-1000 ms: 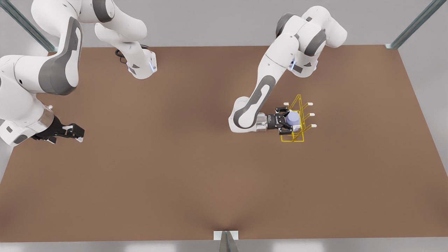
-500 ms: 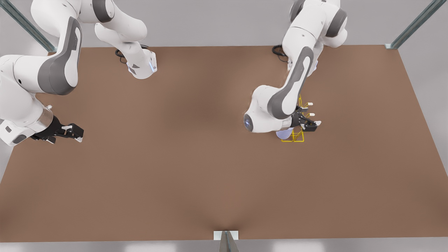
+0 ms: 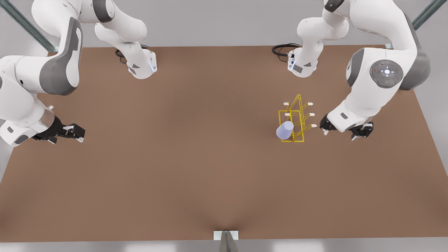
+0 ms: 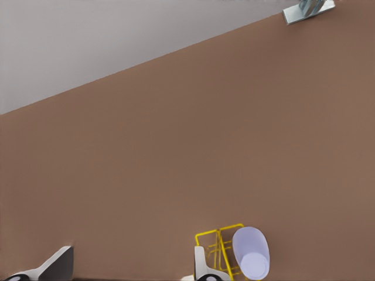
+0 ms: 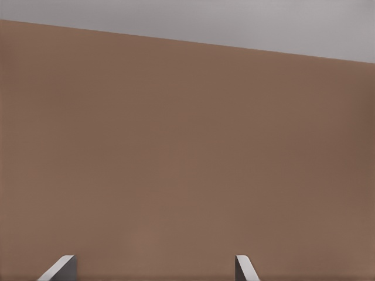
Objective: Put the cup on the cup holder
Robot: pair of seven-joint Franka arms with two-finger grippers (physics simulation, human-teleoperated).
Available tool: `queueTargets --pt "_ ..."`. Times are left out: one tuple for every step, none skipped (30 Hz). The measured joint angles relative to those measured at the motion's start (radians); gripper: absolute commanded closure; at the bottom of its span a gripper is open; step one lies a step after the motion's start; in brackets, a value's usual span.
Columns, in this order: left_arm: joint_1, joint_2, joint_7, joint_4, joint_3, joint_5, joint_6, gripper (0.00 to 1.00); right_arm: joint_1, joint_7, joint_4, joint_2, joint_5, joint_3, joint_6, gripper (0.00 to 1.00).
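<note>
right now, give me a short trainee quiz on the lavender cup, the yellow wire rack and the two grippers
1. True or false: the left gripper grips the lavender-blue tapered cup.
2. The cup sits on the side of the thin yellow wire cup holder toward the front view's: A left, B right.
3. Fill in: the right gripper, waiting far off, has its fingers ____.
Key: 1 false; 2 A; 3 open.

The cup point(image 3: 285, 130) is a plain lavender-blue tapered vessel without handle. It sits tilted on a lower peg of the cup holder point(image 3: 296, 120), right of centre in the front view. The cup holder is a thin yellow wire-frame rack with white-tipped pegs, standing upright on the brown table point(image 3: 175, 157).
</note>
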Motion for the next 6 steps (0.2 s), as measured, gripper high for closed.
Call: queueTargets --pt "0.002 0.000 -0.030 -0.008 0.002 -0.004 0.010 0.00 0.000 0.000 0.000 0.000 0.000 0.000 0.000 0.00" --pt "0.003 0.004 -0.060 -0.012 0.005 -0.013 0.018 0.00 0.000 0.000 0.000 0.000 0.000 0.000 0.000 0.00" --pt "0.004 0.006 -0.088 -0.014 0.009 -0.021 0.024 0.00 0.000 0.000 0.000 0.000 0.000 0.001 0.000 0.00" --pt "0.005 0.006 -0.115 -0.015 0.011 -0.028 0.028 0.00 0.000 0.000 0.000 0.000 0.000 0.001 0.000 0.00" --pt "0.005 0.007 -0.141 -0.015 0.012 -0.033 0.031 0.00 0.000 0.000 0.000 0.000 0.000 0.001 0.000 0.00" --pt "0.005 0.007 -0.165 -0.016 0.012 -0.037 0.035 0.00 0.000 0.000 0.000 0.000 0.000 0.001 0.000 0.00"
